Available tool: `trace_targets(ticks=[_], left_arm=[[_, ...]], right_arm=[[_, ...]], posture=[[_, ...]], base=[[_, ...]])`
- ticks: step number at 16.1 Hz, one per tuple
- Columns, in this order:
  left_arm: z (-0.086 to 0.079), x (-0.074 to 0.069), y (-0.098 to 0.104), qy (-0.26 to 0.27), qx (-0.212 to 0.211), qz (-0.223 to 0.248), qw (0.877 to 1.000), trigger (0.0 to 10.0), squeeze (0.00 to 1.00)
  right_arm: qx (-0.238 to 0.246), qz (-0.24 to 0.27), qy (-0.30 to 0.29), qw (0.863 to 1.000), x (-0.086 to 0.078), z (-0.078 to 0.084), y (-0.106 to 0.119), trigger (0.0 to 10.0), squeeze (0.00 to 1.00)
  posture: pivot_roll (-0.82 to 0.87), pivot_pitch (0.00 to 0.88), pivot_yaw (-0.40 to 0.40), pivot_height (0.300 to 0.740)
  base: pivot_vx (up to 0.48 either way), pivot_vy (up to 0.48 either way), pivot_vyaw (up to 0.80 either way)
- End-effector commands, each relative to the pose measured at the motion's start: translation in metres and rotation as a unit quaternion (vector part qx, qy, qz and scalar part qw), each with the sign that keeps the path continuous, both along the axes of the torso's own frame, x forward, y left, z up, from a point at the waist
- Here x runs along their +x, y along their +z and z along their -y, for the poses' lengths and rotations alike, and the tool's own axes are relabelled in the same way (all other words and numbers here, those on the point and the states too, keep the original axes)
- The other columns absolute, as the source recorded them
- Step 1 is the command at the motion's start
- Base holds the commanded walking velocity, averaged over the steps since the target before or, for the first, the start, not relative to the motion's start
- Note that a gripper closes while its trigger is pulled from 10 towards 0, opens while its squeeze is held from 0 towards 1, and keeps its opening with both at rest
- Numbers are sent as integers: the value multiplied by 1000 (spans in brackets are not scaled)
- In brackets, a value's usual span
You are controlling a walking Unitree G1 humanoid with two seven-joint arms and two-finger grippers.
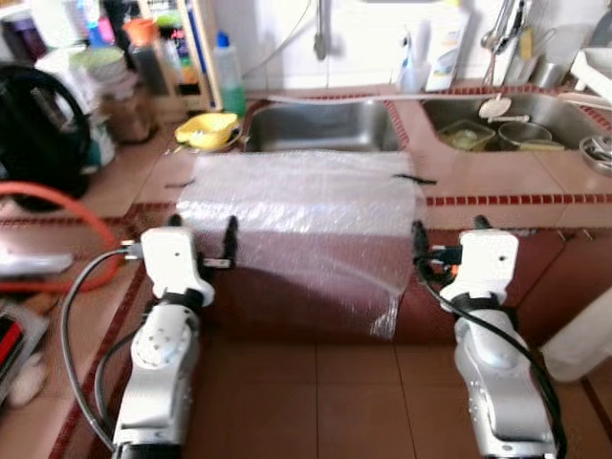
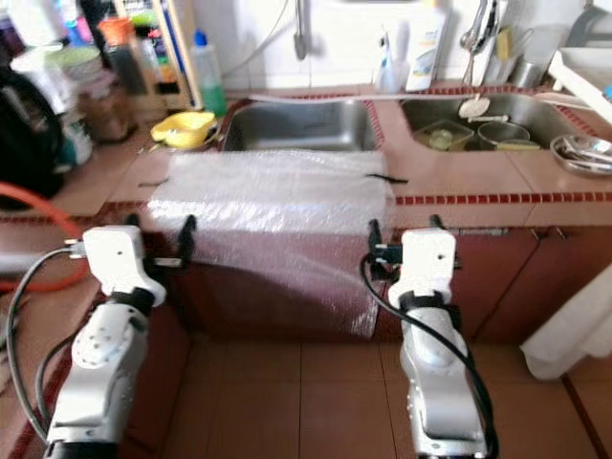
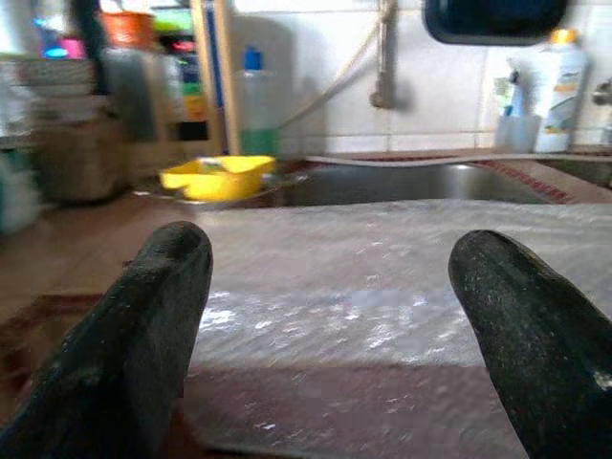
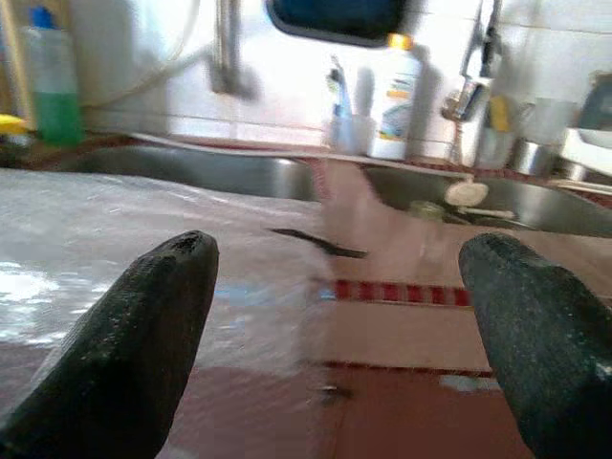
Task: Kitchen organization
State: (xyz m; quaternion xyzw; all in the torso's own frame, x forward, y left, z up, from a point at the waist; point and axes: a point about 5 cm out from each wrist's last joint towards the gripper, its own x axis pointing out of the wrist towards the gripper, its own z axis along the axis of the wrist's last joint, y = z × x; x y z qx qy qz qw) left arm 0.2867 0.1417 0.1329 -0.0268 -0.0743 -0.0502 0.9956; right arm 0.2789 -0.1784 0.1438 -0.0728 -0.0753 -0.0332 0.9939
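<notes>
Here I have the left claw and the right claw both spread apart before the bubble wrap sheet, which looks light, limp and slippery on the counter, so I would pinch its hanging front edge at the two corners.

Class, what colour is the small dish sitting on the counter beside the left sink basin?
Yellow. The dish shows best in the left wrist view.

Squinted at all four feeds and honestly I can't read a single word or number anywhere. The white bottle by the sink has a label with some blue on it, but it's just a smear. Same for the green-liquid bottle and the jars on the rack: colours only, too blurry for me to make out letters.
</notes>
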Motion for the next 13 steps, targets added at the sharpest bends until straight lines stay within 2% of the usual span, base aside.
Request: trace_targets(ticks=[1, 7, 10, 13], left_arm=[[-8, 1, 2, 9, 11, 1, 1000, 10000, 0], [-7, 1, 0, 5, 10, -4, 1000, 10000, 0], [-6, 1, -1, 1, 10, -6, 1000, 10000, 0], [-5, 1, -1, 5, 9, -7, 1000, 10000, 0]], right_arm=[[5, 19, 2, 1000, 1, -4, 9, 10000, 0], [14, 12, -2, 1000, 1, -4, 6, 10000, 0], [16, 12, -2, 1000, 1, -4, 7, 10000, 0], [16, 11, -6, 1000, 1, -3, 6, 10000, 0]], posture=[[-29, 7, 62, 740], [-29, 11, 68, 740], [-29, 12, 70, 740], [-29, 13, 70, 740]], base=[[469, 0, 0], [466, 0, 0], [442, 0, -481], [0, 0, -800]])
